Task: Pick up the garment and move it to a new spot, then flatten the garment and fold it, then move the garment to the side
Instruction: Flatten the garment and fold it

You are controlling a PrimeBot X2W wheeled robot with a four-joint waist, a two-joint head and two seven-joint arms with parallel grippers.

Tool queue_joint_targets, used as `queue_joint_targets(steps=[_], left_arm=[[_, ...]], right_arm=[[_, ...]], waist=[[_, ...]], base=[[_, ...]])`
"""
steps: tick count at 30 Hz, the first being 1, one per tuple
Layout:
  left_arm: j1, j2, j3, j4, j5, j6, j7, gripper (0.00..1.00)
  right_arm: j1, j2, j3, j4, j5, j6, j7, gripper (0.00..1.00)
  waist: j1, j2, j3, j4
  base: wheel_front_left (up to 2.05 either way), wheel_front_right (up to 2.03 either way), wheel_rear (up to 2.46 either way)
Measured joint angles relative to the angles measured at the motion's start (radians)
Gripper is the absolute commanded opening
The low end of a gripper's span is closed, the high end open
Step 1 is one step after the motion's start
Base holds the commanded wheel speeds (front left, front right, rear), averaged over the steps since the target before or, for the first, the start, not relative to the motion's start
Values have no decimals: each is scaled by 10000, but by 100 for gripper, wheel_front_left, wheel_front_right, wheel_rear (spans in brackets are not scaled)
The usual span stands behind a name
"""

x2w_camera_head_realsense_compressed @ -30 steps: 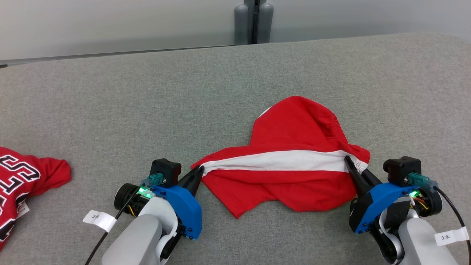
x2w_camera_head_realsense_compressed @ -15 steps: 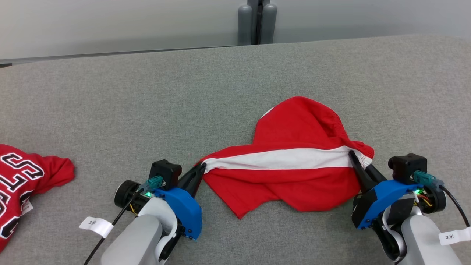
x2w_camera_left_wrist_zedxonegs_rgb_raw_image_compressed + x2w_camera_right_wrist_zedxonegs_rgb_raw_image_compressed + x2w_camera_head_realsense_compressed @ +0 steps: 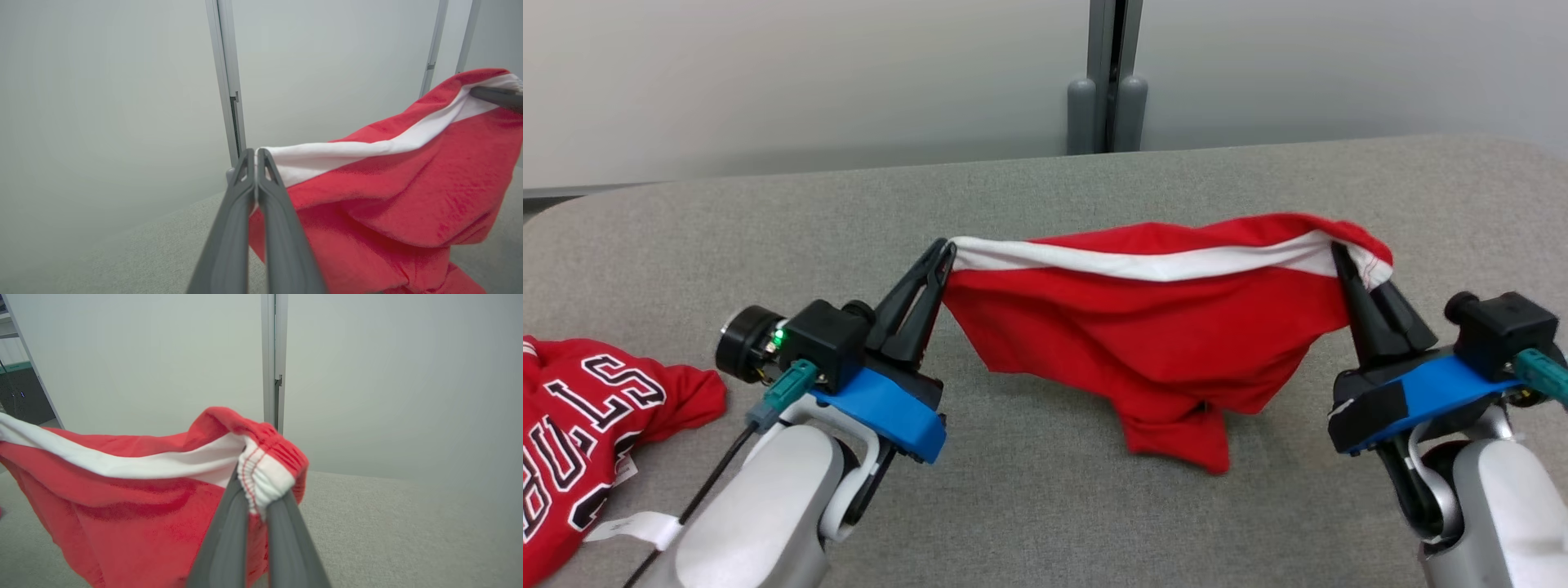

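Note:
The garment point(image 3: 1160, 335) is red with a white band along its top edge, and it hangs stretched between my two grippers above the grey table point(image 3: 1029, 204). My left gripper point(image 3: 943, 249) is shut on the band's left end, seen close in the left wrist view point(image 3: 256, 154) beside the garment point(image 3: 388, 196). My right gripper point(image 3: 1339, 253) is shut on the elastic right end, where white gathered cloth bulges between the fingertips point(image 3: 257, 486) on the garment point(image 3: 135, 506). The lower tip of the cloth hangs near or on the table.
A second red garment with white lettering point(image 3: 588, 425) lies at the table's left edge. A grey post point(image 3: 1107, 106) stands behind the table's far edge, against a pale wall.
Both grippers have risen with the garment, lifting it off the table so it hangs between them. The head camera has tilted up as well.

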Motion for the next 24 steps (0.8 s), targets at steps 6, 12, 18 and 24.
queue_joint_targets(steps=[6, 12, 18, 24], left_arm=[[-34, 1101, 458, -2945, 322, 523, 596, 0], [-839, 2383, 1120, -5722, 677, 775, 1969, 0], [-2065, 2920, 1538, -6932, 456, 558, 3237, 0], [-3247, 2769, 1526, -6178, -54, -2, 3758, 0]], right_arm=[[-126, -280, -186, -2487, -297, 0, 483, 0], [-730, -569, -245, -4608, -458, 0, 1348, 0], [-1400, -717, -359, -5200, -370, 0, 2174, 0], [-2489, -727, 222, -3931, 184, 0, 2677, 0]], waist=[[-1, 0, -672, -43], [-2, 0, -1051, -226], [-2, 0, -739, -242], [0, 0, 184, -356]], base=[[0, 0, 0], [0, 0, 0], [0, 0, 0], [0, 0, 0]])
